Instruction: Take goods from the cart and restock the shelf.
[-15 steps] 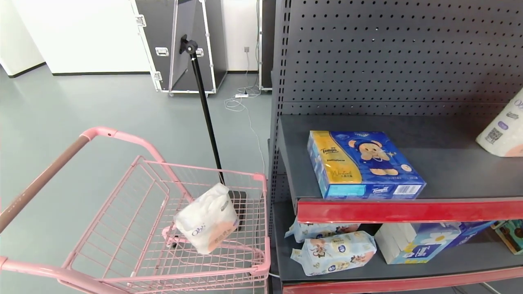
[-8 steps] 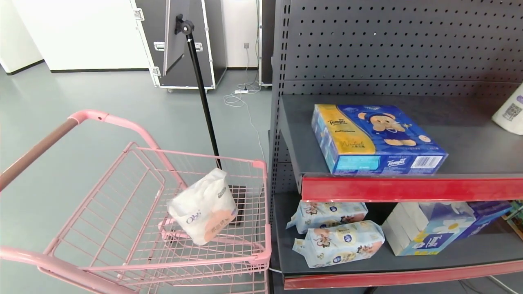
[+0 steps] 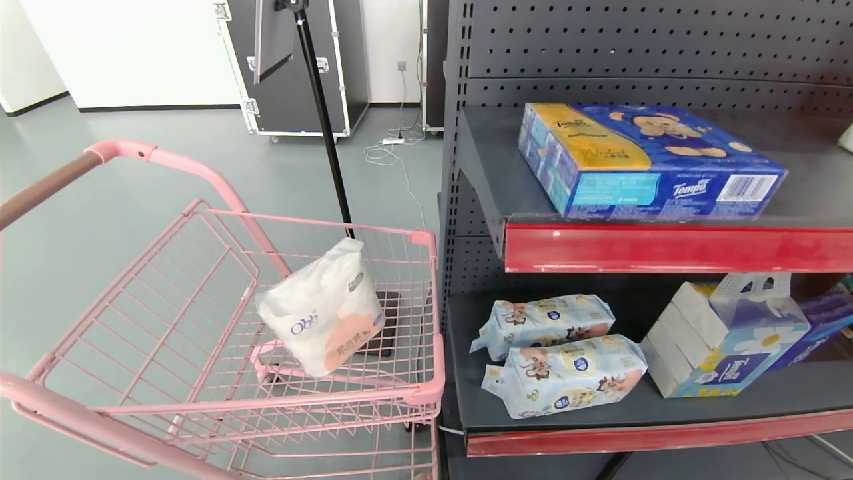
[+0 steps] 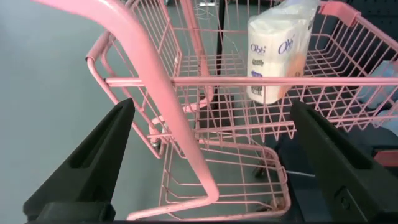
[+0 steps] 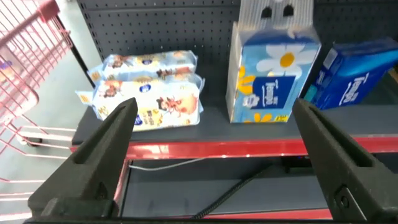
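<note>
White pack of paper rolls (image 3: 320, 310), tilted, inside the pink cart (image 3: 426, 390), at the end of the basket nearest the shelf (image 3: 666, 248). Underside screened by wire mesh, so resting point hard to make out. Untouched by either claw.

Left claw (image 4: 212, 106) released, fingers spread wide and empty, on the handle side of the cart and well apart from the pack, with the pink handle bar crossing between the fingers in the wrist view. Right claw (image 5: 214, 104) likewise released, nothing between the fingers, facing the lower board of the shelf from in front of its red edge strip.

On the upper board, a blue and yellow tissue box (image 3: 640, 163) lying flat at the front edge. At the right border of the head view, a white item (image 3: 848, 138), cut off and not identifiable.

On the lower board, two pale blue soft packs, far one (image 3: 543, 320) and near one (image 3: 573, 373), touching. Beside them a tissue bundle (image 3: 726, 340) with a carry handle, handle top hidden behind the upper red strip in the head view. Past it a dark blue box (image 3: 826, 317), partly hidden behind the bundle and cut by the border.

Behind the cart, a black stand pole (image 3: 323, 120), top out of frame, base partly hidden by the pack.
</note>
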Controlling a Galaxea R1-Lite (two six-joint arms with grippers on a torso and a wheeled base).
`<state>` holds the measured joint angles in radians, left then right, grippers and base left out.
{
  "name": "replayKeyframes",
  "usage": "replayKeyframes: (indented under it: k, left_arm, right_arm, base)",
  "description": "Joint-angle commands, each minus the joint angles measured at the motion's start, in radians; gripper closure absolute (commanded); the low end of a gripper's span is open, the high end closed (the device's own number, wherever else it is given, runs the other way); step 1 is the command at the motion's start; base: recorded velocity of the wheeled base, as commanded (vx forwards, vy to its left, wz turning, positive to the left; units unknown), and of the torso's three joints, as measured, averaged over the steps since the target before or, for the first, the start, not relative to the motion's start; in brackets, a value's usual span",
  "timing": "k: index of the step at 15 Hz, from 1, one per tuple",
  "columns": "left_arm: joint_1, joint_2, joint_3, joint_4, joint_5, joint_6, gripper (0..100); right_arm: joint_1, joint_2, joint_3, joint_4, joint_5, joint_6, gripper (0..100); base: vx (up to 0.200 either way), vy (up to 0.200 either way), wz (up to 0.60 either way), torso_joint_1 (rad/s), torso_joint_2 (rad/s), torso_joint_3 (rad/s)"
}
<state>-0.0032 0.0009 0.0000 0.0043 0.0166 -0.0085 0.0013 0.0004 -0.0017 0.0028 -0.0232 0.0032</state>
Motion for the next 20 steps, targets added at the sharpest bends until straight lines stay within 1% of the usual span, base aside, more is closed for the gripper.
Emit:
replayKeyframes:
  k: [1, 3, 5, 6, 7, 8, 9, 10, 11, 12, 13, 14, 15, 17, 18, 19, 20]
  left_arm:
    - [0.000, 0.001, 0.000, 0.000, 0.000, -0.002, 0]
    - [0.000, 0.002, 0.000, 0.000, -0.001, -0.001, 0]
    - [0.000, 0.001, -0.003, -0.004, -0.001, -0.010, 0]
    - [-0.004, 0.018, -0.051, -0.026, -0.029, -0.022, 0]
    - [-0.041, 0.228, -0.275, -0.058, -0.073, -0.139, 0]
    - [-0.046, 0.442, -0.486, -0.072, -0.086, -0.277, 0]
    - [-0.060, 0.579, -0.624, -0.073, -0.113, -0.318, 0]
    - [-0.069, 0.659, -0.653, -0.079, -0.158, -0.307, 0]
    - [-0.092, 0.725, -0.637, -0.092, -0.262, -0.265, 0]
    - [-0.093, 0.728, -0.634, -0.092, -0.270, -0.261, 0]
    - [-0.106, 0.824, -0.552, -0.122, -0.442, -0.191, 0]
    - [-0.113, 0.863, -0.532, -0.142, -0.475, -0.154, 0]
    - [-0.129, 0.955, -0.497, -0.190, -0.494, -0.099, 0]
    - [-0.127, 1.074, -0.459, -0.296, -0.492, -0.094, 0]
    - [-0.127, 1.074, -0.459, -0.296, -0.492, -0.094, 0]
    - [-0.129, 1.182, -0.410, -0.394, -0.494, -0.091, 0]
    - [-0.129, 1.236, -0.399, -0.435, -0.492, -0.093, 0]
  right_arm:
    - [0.000, 0.000, 0.000, 0.000, -0.001, 0.000, 0]
    - [0.000, 0.000, 0.000, 0.000, -0.001, 0.000, 0]
    - [0.000, 0.000, 0.000, 0.000, -0.001, 0.000, 0]
    - [0.000, 0.000, 0.000, 0.000, -0.001, 0.000, 0]
    - [0.000, 0.000, 0.000, 0.000, -0.001, 0.001, 0]
    - [0.000, 0.000, 0.000, 0.000, -0.001, 0.001, 0]
    - [0.000, 0.000, 0.000, 0.000, -0.001, 0.000, 0]
    - [0.000, 0.000, 0.000, 0.000, 0.000, 0.000, 0]
    - [0.000, 0.000, 0.000, 0.000, -0.001, 0.000, 0]
    - [0.000, 0.000, 0.000, 0.000, 0.000, 0.000, 0]
    - [0.000, 0.000, 0.000, 0.000, 0.000, 0.000, 0]
    - [0.000, 0.000, 0.000, 0.000, -0.001, 0.000, 0]
    - [0.000, 0.000, 0.000, 0.000, 0.000, 0.000, 0]
    - [0.000, 0.000, 0.000, 0.000, 0.000, 0.000, 0]
    - [0.000, 0.000, 0.000, 0.000, 0.000, 0.000, 0]
    - [0.000, 0.000, 0.000, 0.000, -0.001, 0.000, 0]
    - [0.000, 0.000, 0.000, 0.000, -0.001, 0.000, 0]
  base:
    - [0.000, 0.000, 0.00, -0.085, 0.47, 0.383]
    - [0.000, 0.000, 0.00, -0.061, 0.44, 0.376]
    - [0.000, 0.000, 0.00, -0.029, 0.20, 0.178]
    - [0.000, 0.000, 0.00, -0.002, 0.08, 0.080]
    - [0.000, 0.000, 0.00, 0.000, 0.00, 0.000]
    - [0.000, 0.000, 0.00, 0.000, 0.00, 0.000]
    - [0.000, 0.000, 0.00, 0.000, 0.00, 0.000]
    - [0.000, 0.000, 0.00, 0.000, 0.00, 0.000]
    - [0.000, 0.000, 0.00, 0.000, 0.00, 0.000]
    - [0.000, 0.000, 0.00, 0.000, 0.00, 0.000]
    - [0.000, 0.000, 0.00, 0.000, 0.00, 0.000]
    - [0.000, 0.000, 0.00, 0.000, 0.00, 0.000]
    - [0.000, 0.000, 0.00, 0.000, 0.00, 0.000]
    - [0.000, 0.000, 0.00, 0.000, 0.00, 0.000]
    - [0.000, 0.000, 0.00, 0.000, 0.00, 0.000]
    - [0.000, 0.000, 0.00, 0.000, 0.00, 0.000]
    - [0.000, 0.000, 0.00, 0.000, 0.00, 0.000]
